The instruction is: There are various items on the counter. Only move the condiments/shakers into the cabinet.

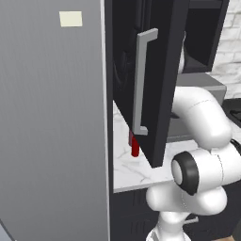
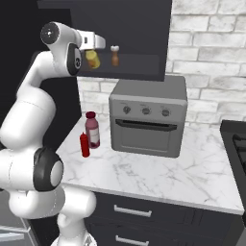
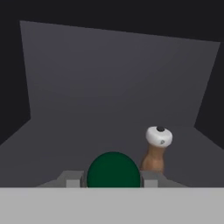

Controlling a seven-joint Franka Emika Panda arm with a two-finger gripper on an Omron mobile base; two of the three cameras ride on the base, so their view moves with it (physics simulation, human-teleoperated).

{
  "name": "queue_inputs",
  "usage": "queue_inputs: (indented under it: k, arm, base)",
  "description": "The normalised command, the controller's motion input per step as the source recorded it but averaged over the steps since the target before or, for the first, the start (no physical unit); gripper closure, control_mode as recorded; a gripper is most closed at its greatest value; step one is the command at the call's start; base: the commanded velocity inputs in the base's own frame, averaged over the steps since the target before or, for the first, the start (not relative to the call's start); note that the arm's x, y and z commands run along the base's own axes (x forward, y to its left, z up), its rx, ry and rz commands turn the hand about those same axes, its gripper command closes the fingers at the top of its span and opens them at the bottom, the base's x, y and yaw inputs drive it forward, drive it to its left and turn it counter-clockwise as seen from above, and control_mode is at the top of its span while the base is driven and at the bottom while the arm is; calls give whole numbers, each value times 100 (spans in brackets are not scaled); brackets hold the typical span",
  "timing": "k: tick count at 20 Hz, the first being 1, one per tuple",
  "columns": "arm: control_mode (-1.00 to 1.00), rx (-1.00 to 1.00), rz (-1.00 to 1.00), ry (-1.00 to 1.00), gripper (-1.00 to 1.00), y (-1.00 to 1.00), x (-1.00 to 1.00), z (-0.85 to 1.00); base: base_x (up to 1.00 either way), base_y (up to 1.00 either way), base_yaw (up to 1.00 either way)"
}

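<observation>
Arm's stretched high, elbow bent, reaching into the open cabinet (image 2: 144, 72), and the gripper (image 2: 96, 45) is clenched on a yellow jar (image 2: 92, 59) with a dark green lid (image 3: 113, 169), held tilted in the cabinet. Just to its right a brown shaker (image 2: 115, 56) stands upright, white cap up. Down on the counter (image 2: 158, 173) the slim red bottle (image 2: 85, 144) stands vertical, nozzle up, touching or just beside a purple jar (image 2: 92, 129), left of the oven (image 2: 148, 117).

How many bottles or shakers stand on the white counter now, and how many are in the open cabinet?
2 on the counter: a slim red bottle and a taller dark-red bottle beside it. 2 in the cabinet: a brown shaker and a yellow jar in the hand. Others may be hidden.
</observation>
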Motion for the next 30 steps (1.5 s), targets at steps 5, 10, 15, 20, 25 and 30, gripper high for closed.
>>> queue_inputs:
  k: [5,10,15,20,25,30]
  arm:
    - [-100,4,0,9,100,-2,28,5]
    - [-100,1,3,2,100,-9,14,0]
    - [-100,0,0,0,100,0,0,0]
    - [-100,0,0,-3,-100,0,0,-9]
    - [-100,0,0,-4,-100,0,0,-7]
    - [-100,0,0,-2,-100,0,7,-4]
  base:
    - [0,0,0]
    - [0,0,0]
    - [0,0,0]
    - [0,0,0]
    - [0,0,0]
    - [0,0,0]
